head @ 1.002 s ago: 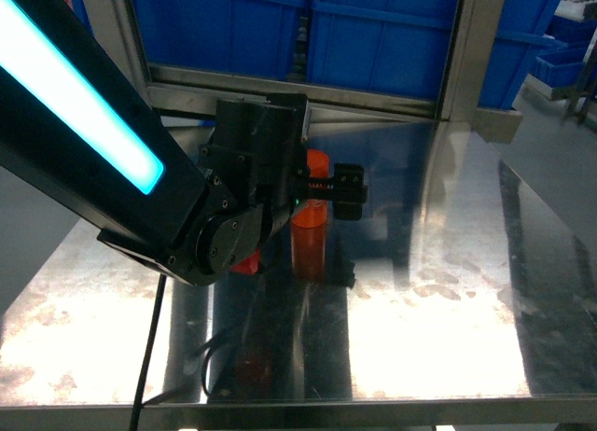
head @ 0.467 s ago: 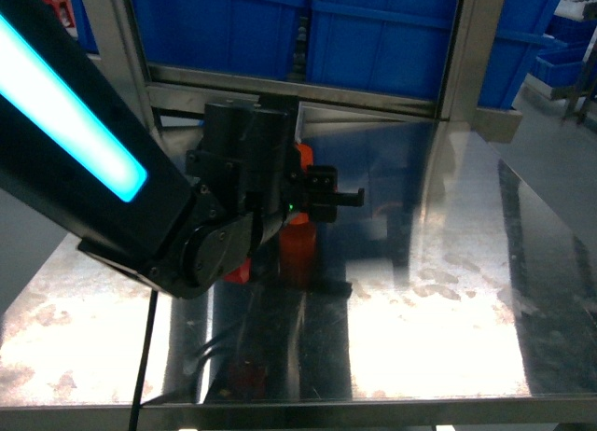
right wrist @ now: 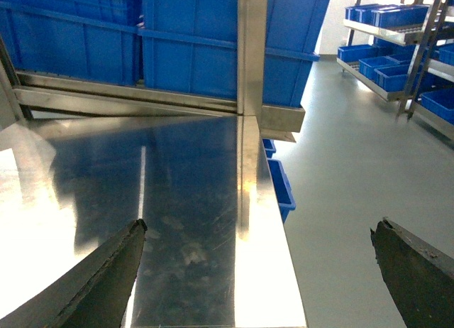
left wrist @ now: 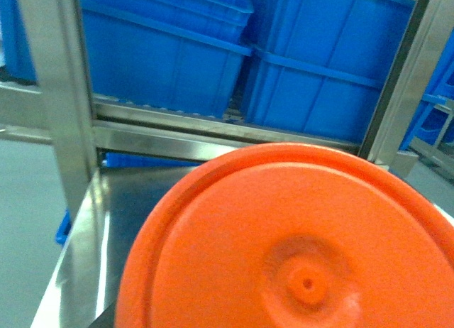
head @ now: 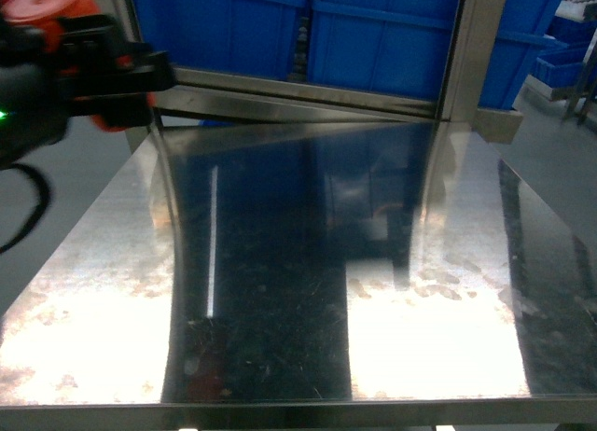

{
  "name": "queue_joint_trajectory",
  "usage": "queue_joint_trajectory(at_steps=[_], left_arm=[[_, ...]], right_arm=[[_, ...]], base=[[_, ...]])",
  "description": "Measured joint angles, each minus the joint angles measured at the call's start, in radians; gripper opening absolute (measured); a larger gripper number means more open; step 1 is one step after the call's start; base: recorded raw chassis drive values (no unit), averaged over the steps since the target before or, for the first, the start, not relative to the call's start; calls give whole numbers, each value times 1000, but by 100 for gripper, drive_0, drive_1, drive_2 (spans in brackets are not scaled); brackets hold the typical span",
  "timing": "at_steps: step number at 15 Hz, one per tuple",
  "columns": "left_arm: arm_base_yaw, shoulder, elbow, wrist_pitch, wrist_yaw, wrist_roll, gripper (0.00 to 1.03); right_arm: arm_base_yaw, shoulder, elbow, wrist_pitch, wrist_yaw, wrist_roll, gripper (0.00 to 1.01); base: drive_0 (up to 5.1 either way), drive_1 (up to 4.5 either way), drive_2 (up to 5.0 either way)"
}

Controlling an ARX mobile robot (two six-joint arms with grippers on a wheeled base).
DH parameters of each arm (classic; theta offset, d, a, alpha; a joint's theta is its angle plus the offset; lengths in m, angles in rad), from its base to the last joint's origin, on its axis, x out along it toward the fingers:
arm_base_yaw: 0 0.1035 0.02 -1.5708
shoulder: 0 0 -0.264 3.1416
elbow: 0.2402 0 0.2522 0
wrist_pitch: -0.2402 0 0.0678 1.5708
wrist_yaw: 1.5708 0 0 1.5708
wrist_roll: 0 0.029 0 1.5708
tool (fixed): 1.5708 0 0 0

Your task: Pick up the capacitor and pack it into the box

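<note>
Capacitor sits clamped in the left gripper, lifted off the steel table at ten o'clock in the head view, its orange end cap filling the left wrist view. Picking looks done; packing remains, and no box shows on the table. The right gripper hangs wide apart and holds nothing. Blue bins and a steel frame post stand at twelve o'clock, likely obstacles.

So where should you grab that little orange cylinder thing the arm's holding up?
Around its curved side, mid-body, coming in from the side. The orange cylindrical capacitor has flat round ends, so fingers closing across the rounded wall would likely pinch it squarely. The black left gripper seems to hold it that way, one end poking out, though the head view is blurred.
</note>
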Motion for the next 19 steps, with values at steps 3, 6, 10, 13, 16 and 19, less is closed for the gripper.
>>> queue_joint_trajectory(at_steps=[3,6,10,13,16,19], left_arm=[[115,-423,-225,-160,77,-23,44],[221,-908,-335,-479,178,-50,44],[232,-1099,-333,-518,192,-52,44],[231,-1071,-335,-542,192,-53,44],[265,-1155,-309,-862,83,43,44],[259,-1212,-397,-869,86,85,44]], right_arm=[[0,0,0,0,0,0,98],[0,0,0,0,0,0,98],[0,0,0,0,0,0,98],[0,0,0,0,0,0,98],[0,0,0,0,0,0,98],[0,0,0,0,0,0,98]], base=[[0,0,0],[0,0,0],[0,0,0],[0,0,0],[0,0,0],[0,0,0]])
